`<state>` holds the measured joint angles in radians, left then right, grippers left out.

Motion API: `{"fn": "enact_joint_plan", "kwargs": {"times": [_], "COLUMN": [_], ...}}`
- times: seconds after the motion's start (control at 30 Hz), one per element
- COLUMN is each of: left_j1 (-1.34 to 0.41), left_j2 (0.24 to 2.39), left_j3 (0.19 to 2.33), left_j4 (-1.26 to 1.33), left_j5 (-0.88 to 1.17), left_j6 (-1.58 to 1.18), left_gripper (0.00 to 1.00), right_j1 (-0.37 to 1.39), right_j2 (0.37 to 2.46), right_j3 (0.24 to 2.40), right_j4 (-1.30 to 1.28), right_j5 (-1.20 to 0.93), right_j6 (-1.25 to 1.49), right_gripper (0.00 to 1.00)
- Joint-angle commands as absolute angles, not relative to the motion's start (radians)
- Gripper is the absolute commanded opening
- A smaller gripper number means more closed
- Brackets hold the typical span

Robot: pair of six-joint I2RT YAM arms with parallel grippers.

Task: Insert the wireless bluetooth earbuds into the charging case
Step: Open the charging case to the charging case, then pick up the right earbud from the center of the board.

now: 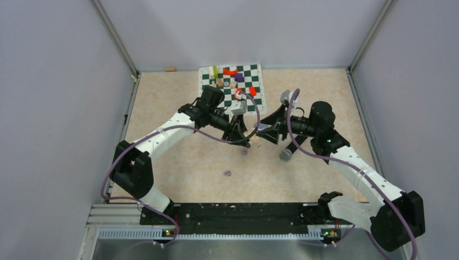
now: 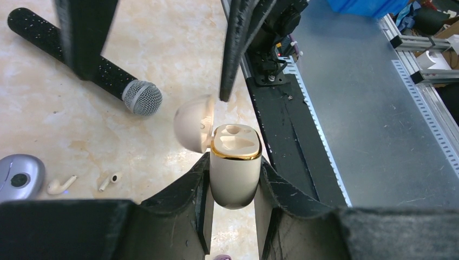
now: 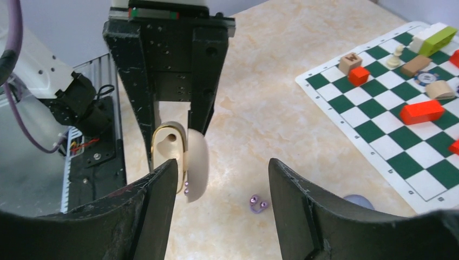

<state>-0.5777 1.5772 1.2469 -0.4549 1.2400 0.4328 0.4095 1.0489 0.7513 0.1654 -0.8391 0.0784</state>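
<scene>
Earbuds were in neither gripper. The small purple bits lay on the table, one just below where the grippers met and another earbud closer to the near edge. The left gripper was clenched on the case, pinching its flanks. I took that to be so the lid could hang open to one side and leave the wells exposed. The right gripper stood with its fingers spread and nothing between them, close by the lid; whether it touched, I could not tell. Both wells looked bare, so by my reckoning no bud had gone in yet. Farther out lay a mic, two white buds beside a grey case, and a chess mat.
</scene>
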Motion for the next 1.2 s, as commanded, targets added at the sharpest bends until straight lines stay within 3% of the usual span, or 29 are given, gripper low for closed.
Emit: {"fn": "enact_joint_plan", "kwargs": {"times": [0.0, 0.2, 0.43, 0.63, 0.8, 0.93, 1.17], "left_j1": [-0.589, -0.58, -0.445, -0.356, -0.322, -0.311, -0.31], "left_j2": [1.534, 1.525, 1.479, 1.455, 1.443, 1.403, 1.348], "left_j3": [1.243, 1.246, 1.235, 1.268, 1.248, 1.173, 1.075], "left_j4": [-0.473, -0.502, -0.534, -0.718, -0.811, -0.715, -0.49], "left_j5": [1.287, 1.279, 1.271, 1.236, 1.234, 1.238, 1.209], "left_j6": [0.465, 0.496, 0.55, 0.727, 0.814, 0.762, 0.586], "left_gripper": [0.0, 0.0, 0.0, 0.0, 0.0, 0.0, 0.0], "right_j1": [0.394, 0.386, 0.368, 0.367, 0.369, 0.378, 0.439], "right_j2": [1.01, 1.0, 1.104, 1.283, 1.45, 1.525, 1.555], "right_j3": [0.778, 0.855, 0.898, 0.939, 1.038, 1.063, 1.005], "right_j4": [0.184, 0.078, 0.002, -0.138, -0.282, -0.346, -0.342], "right_j5": [-0.78, -0.731, -0.597, -0.569, -0.501, -0.457, -0.456], "right_j6": [0.038, -0.022, -0.032, -0.065, -0.141, -0.203, -0.218], "right_gripper": [0.64, 0.74, 0.74, 0.69, 0.55, 0.49, 0.47]}}
